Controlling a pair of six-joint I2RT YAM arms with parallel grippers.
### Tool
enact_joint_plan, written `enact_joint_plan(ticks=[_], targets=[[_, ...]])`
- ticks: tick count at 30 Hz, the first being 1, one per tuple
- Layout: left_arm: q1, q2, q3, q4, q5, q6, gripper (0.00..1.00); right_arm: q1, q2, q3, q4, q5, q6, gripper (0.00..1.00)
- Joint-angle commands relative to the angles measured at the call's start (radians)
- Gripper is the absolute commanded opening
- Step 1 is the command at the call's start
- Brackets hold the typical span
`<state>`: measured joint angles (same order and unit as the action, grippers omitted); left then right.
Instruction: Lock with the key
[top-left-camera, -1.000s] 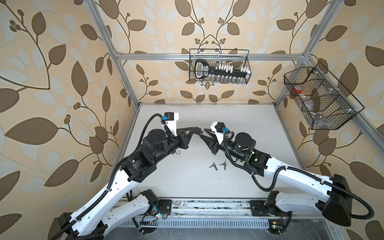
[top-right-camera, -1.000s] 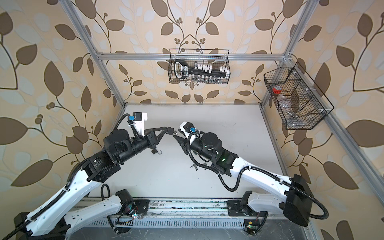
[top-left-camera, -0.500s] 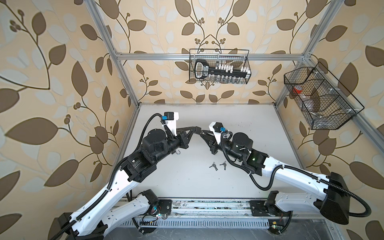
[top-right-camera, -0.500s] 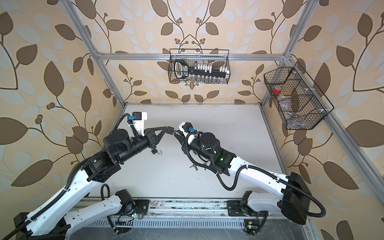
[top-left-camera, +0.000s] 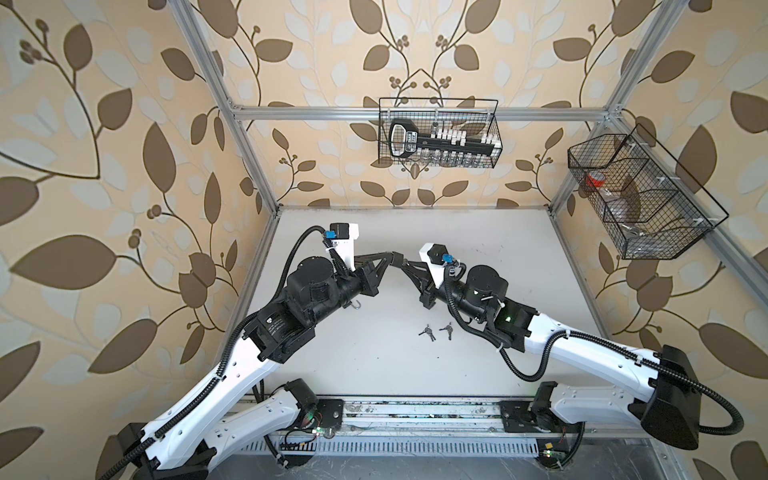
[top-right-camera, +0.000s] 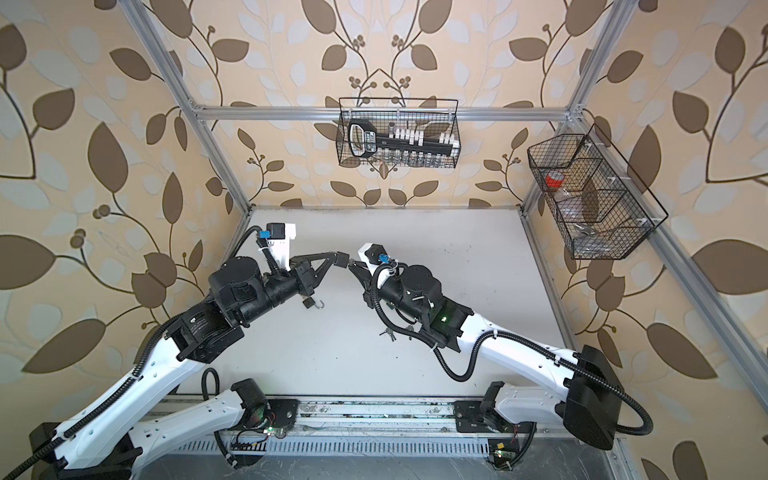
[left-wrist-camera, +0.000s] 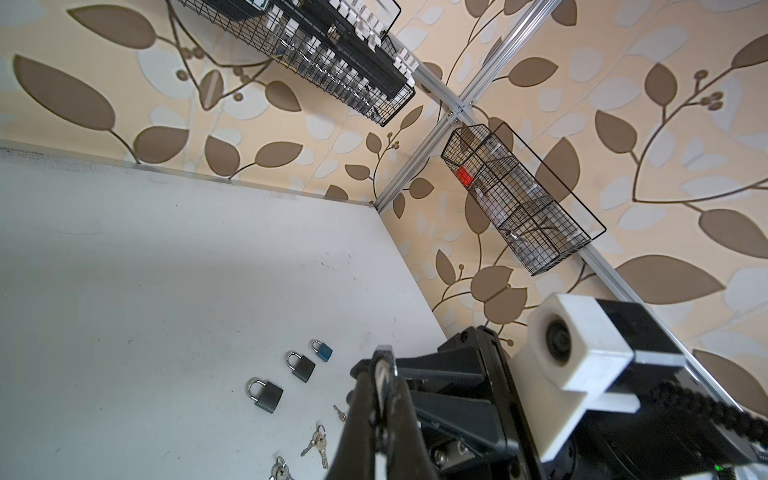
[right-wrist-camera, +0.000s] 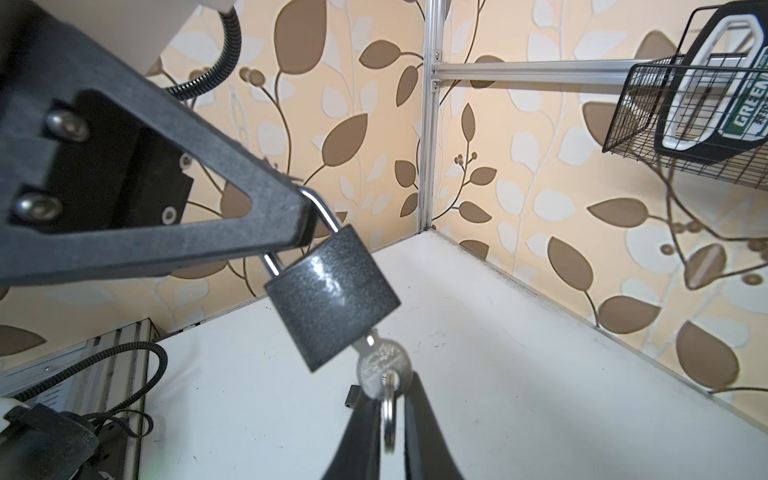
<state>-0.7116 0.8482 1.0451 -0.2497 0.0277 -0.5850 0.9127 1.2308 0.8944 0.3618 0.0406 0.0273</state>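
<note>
my left pincer (right-wrist-camera: 302, 218) clamps the padlock (right-wrist-camera: 332, 295) by its shackle. my right pincer (right-wrist-camera: 388, 401) pinches the key (right-wrist-camera: 382, 361), seated in the padlock's base.

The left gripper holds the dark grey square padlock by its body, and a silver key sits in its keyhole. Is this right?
No: the right wrist view shows the left gripper holding the dark grey square padlock by its silver shackle, not its body. The silver key is in its keyhole.
</note>
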Motion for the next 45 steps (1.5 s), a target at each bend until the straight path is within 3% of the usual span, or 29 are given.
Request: enact_joint_plan(ticks=[1,4,12,16,20,28,37,45], targets=[[0.009,-0.002,0.003,0.046,0.016,0.000,0.00,0.004,-0.023,0.005,0.023,0.000,0.010,0.09],[0.009,-0.004,0.000,0.046,0.009,0.003,0.00,0.004,-0.025,-0.001,0.025,0.003,0.006,0.00],[0.009,0.011,0.009,0.050,0.014,0.013,0.00,0.004,-0.036,-0.027,0.029,0.050,0.010,0.00],[0.009,0.010,0.010,0.061,0.021,0.024,0.00,-0.030,-0.034,-0.050,0.020,0.099,0.068,0.00],[0.009,-0.012,0.004,0.075,0.005,0.033,0.00,-0.096,-0.042,-0.078,0.010,0.066,0.146,0.00],[0.009,-0.018,0.014,0.041,-0.017,0.061,0.00,-0.103,-0.062,-0.107,-0.018,0.105,0.133,0.00],[0.008,0.083,0.111,-0.203,-0.072,0.122,0.00,-0.098,-0.057,-0.116,-0.263,0.090,0.119,0.00],[0.010,0.187,0.068,-0.285,-0.082,0.096,0.00,-0.098,-0.015,-0.118,-0.493,0.001,0.267,0.00]])
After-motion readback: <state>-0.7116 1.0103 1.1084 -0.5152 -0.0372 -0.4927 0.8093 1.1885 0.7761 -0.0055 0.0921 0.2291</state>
